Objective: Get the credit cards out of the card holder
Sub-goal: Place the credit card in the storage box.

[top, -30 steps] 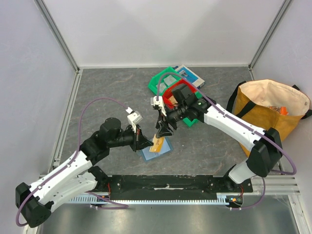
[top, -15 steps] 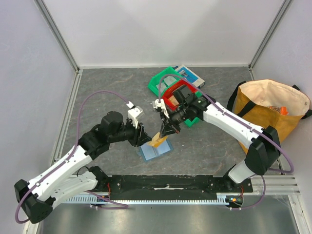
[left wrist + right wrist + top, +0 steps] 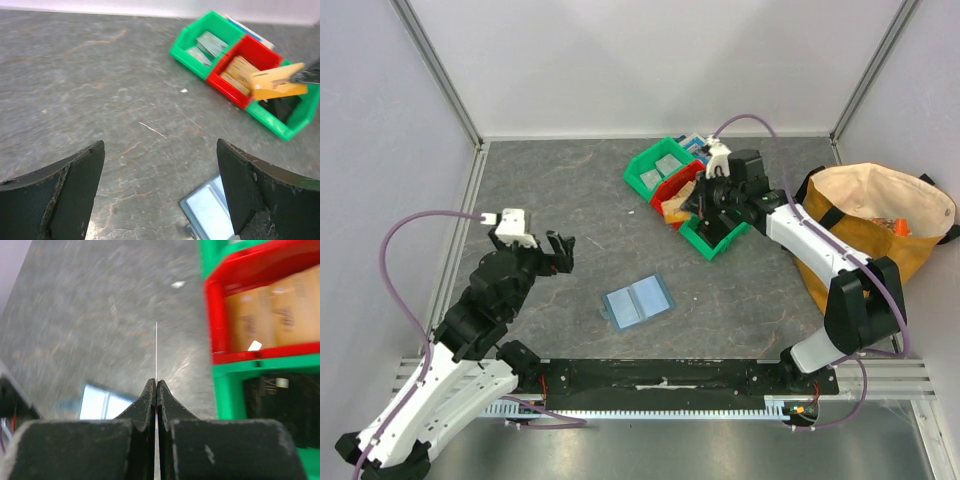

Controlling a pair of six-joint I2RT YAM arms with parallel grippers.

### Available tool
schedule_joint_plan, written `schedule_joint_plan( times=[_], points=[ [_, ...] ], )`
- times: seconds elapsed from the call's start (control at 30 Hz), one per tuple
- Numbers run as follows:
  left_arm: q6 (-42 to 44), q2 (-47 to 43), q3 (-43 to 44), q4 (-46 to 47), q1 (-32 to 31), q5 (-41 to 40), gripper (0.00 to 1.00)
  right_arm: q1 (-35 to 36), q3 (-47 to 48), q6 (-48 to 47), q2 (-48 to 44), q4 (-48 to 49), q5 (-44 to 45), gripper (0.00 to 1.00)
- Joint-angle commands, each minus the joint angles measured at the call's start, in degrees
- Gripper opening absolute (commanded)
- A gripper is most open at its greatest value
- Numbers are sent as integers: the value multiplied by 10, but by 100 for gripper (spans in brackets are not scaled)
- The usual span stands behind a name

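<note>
The slate-blue card holder lies open and flat on the table, also low in the left wrist view and in the right wrist view. My right gripper is shut on a tan credit card and holds it in the air over the red bin. From the right wrist the card shows only edge-on between the shut fingertips. The left wrist view shows the same card above the bins. My left gripper stands open and empty, left of the holder.
Three bins stand in a diagonal row: a green one with grey cards, the red one with tan cards, and another green one. A blue-and-white flat box lies behind them. A tan tote bag stands at right.
The right gripper took a tan card from the left gripper above the holder and carried it back and right to the bins. The left gripper opened, let go of the card and drew back to the left.
</note>
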Motion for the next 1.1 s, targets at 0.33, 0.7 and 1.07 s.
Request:
schedule_joint_plan(
  times=[0.33,0.7,1.07],
  points=[
    [-81,-78,-50,21,125,-39,99,-48,15,305,94,184,250,0],
    [-110,-64,-63,44,233,104,98,-41,46,378,185,221,274,0],
    [-113,-63,-68,47,243,121,97,-25,82,372,223,177,283,18]
  ],
)
